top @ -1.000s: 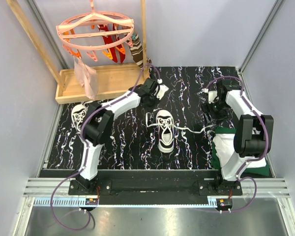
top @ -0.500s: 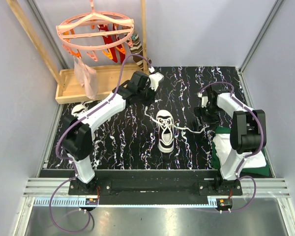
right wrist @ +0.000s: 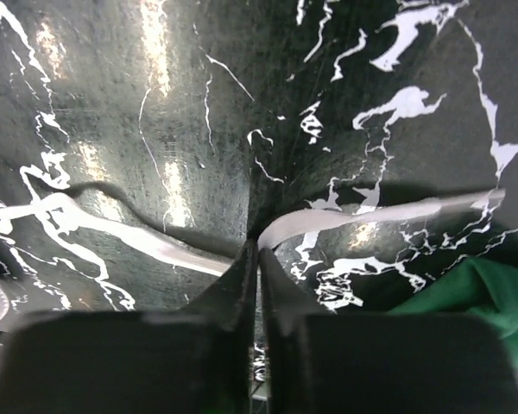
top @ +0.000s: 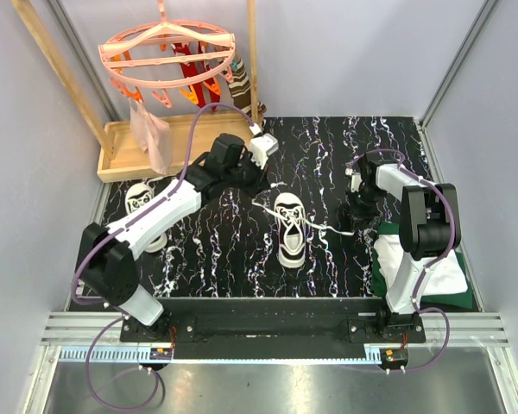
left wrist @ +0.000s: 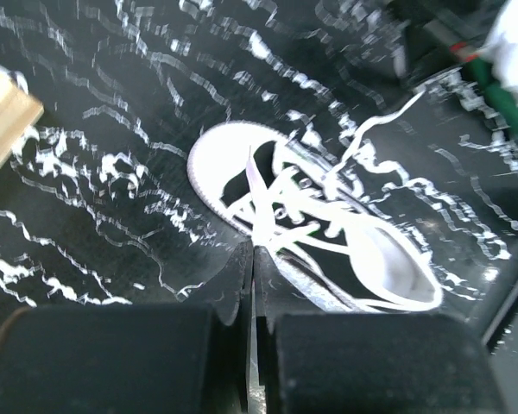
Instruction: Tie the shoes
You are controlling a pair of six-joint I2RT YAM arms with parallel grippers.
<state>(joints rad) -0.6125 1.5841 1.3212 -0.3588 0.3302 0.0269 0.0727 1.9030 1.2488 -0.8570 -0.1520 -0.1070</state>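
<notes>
Black white-veined mat (top: pixel 207 250) on a table between grey walls; wooden tray (top: pixel 121 168) at its far left corner, folded white-and-green cloth (top: pixel 449 276) at its right edge. Item one: white-and-black sneaker (top: pixel 290 228) lying mid-mat, laces threaded, no knot or bow to be seen. Left gripper (left wrist: pixel 250 252): fingers pressed together on the left-hand lace (left wrist: pixel 252 203), which is led off toward the far edge. Right gripper (right wrist: pixel 257 246): fingers together, pinching the right-hand lace (right wrist: pixel 345 216) low over the mat on the side of the right edge. Item two: second sneaker (top: pixel 141 205) at the left edge, partly behind the left arm, laces loose, nothing holding it. Judged state: both ends of item one gathered, crossing and bow yet to come; item two wholly outstanding
</notes>
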